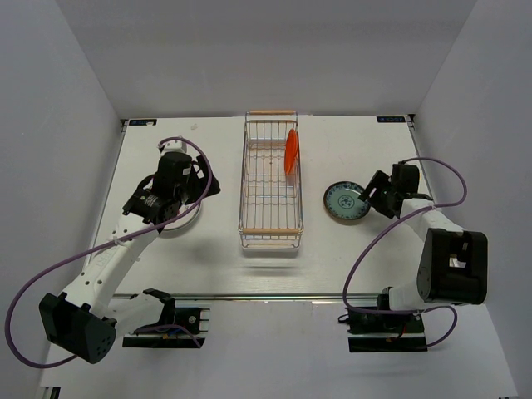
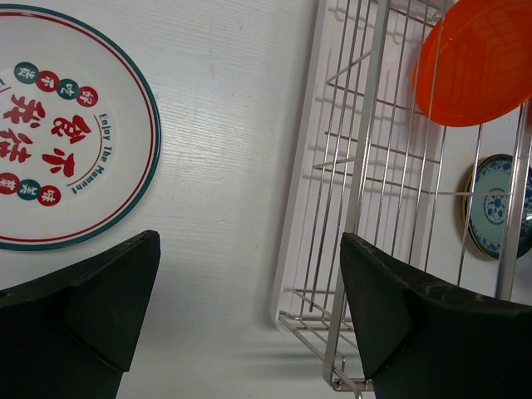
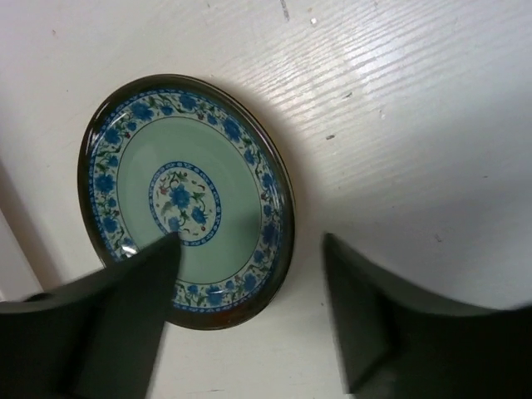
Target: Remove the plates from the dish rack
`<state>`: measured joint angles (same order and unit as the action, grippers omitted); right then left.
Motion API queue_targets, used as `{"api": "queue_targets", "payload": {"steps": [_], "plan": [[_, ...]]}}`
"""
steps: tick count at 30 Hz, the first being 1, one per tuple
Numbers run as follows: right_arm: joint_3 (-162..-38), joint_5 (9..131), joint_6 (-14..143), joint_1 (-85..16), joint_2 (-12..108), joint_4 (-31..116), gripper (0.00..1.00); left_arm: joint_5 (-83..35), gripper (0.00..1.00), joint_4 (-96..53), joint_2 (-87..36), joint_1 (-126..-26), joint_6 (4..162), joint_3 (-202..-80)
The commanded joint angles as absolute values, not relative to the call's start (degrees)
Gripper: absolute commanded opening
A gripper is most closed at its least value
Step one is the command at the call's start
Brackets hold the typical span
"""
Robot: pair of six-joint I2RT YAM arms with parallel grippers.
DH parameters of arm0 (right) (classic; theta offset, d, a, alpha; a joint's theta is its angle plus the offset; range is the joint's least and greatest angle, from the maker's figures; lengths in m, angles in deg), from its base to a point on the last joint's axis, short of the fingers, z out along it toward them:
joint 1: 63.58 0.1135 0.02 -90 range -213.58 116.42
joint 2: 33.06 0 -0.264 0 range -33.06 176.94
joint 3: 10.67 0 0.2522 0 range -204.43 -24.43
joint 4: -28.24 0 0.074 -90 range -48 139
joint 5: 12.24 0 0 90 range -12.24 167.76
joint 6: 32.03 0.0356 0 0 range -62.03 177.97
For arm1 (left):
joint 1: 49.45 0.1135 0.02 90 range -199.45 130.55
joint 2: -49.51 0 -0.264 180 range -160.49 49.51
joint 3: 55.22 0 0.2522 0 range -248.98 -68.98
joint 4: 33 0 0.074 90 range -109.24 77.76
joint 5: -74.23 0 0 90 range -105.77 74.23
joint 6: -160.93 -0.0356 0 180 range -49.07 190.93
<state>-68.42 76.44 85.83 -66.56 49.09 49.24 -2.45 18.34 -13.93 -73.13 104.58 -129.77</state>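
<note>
Grip: right gripper (image 3: 249, 241) has its jaws apart and holds nothing. One finger (image 3: 116, 316) hangs over the lower rim of the teal floral plate (image 3: 187, 199), and the other is over bare table (image 3: 416, 125) just beside it.
Why so: the teal plate lies flat on the table, right of centre in the overhead view, near the dish rack (image 1: 245, 179) but apart from it. It looks unloaded and set down; the open jaws should clear it on the way up.
Other hand: left gripper (image 2: 249, 239) is spread wide and empty. It hangs over bare table between the white plate with red characters (image 2: 58, 125), upper left of its wrist view, and the rack's wire wall at right.
White plate: it lies flat, left of the rack, and is mostly hidden under the left arm in the overhead view. I cannot tell whether anything is stacked beneath it.
Rack: it sits centre frame overhead with its long side running away from the arms. One orange-red plate (image 1: 291, 151) stands on edge against its right side, toward the far end.
Progress: only that plate shows in the rack, so the job looks close to finished.
Right arm pose: the base is at lower right, the elbow is folded, and the forearm reaches up-left. The wrist tips down at the teal plate.
Left arm pose: the base is at lower left and the long link runs up-right. The wrist is bent so the fingers point toward the rack.
</note>
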Motion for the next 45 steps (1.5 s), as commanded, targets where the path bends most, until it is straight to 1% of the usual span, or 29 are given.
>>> {"api": "queue_targets", "payload": {"steps": [1,3,6,8,10,12,13,15,17,18,20,23,30,35,40,45], "plan": [[-70.5,74.5,82.8,-66.4,49.7,49.7,0.82,-3.5,0.98,17.1,-13.3,-72.8,104.3,-129.4],[-71.3,73.3,82.6,-66.2,49.9,50.3,0.82,-3.7,0.98,17.1,-13.4,-72.8,104.3,-129.4],[-72.8,75.1,82.6,-66.1,49.1,51.2,0.82,-3.6,0.98,17.2,-13.0,-72.8,104.3,-129.4],[-74.9,75.2,81.3,-65.9,47.5,52.8,0.89,-3.6,0.98,17.3,-12.3,-72.8,104.2,-129.4],[-79.7,76.3,78.8,-64.2,46.3,54.6,0.89,-3.3,0.98,17.6,-11.8,-72.8,104.2,-129.4],[-84.1,81.7,77.4,-63.7,46.3,58.8,0.89,-2.8,0.98,17.8,-11.2,-72.8,104.4,-129.4],[-88.2,83.1,75.7,-60.4,46.7,60.2,0.89,-2.8,0.98,17.8,-11.0,-72.8,104.4,-129.3],[-91.7,86.7,74.5,-56.0,47.4,62.6,0.89,-2.3,0.98,18.0,-10.5,-72.8,104.5,-129.3],[-96.1,88.5,73.1,-53.6,48.0,63.3,0.89,-2.0,0.98,18.4,-10.3,-72.8,104.6,-129.4],[-97.5,88.6,72.7,-50.3,49.0,63.6,0.89,-1.7,0.98,18.5,-10.0,-72.8,104.8,-129.5],[-101.5,90.9,72.0,-48.2,50.6,64.1,0.89,-1.2,0.98,18.6,-9.8,-72.8,104.9,-129.4],[-108.6,95.0,69.8,-40.1,56.9,66.2,0.89,-1.0,0.98,18.9,-9.6,-72.8,104.9,-129.6],[-124.7,100.5,68.7,-31.3,70.0,69.9,0.89,-1.2,0.98,19.3,-9.6,-72.8,105.1,-129.6],[-134.0,104.4,71.2,-29.0,78.0,74.2,0.89,-2.0,0.98,19.0,-8.7,-73.4,104.9,-129.2],[-137.2,107.5,71.9,-27.5,82.1,74.8,0.89,-2.0,0.98,19.0,-8.0,-73.4,105.0,-128.7],[-139.0,107.6,72.6,-27.0,84.3,75.0,0.82,-2.2,0.98,18.6,-7.6,-73.4,105.1,-128.2]]}}
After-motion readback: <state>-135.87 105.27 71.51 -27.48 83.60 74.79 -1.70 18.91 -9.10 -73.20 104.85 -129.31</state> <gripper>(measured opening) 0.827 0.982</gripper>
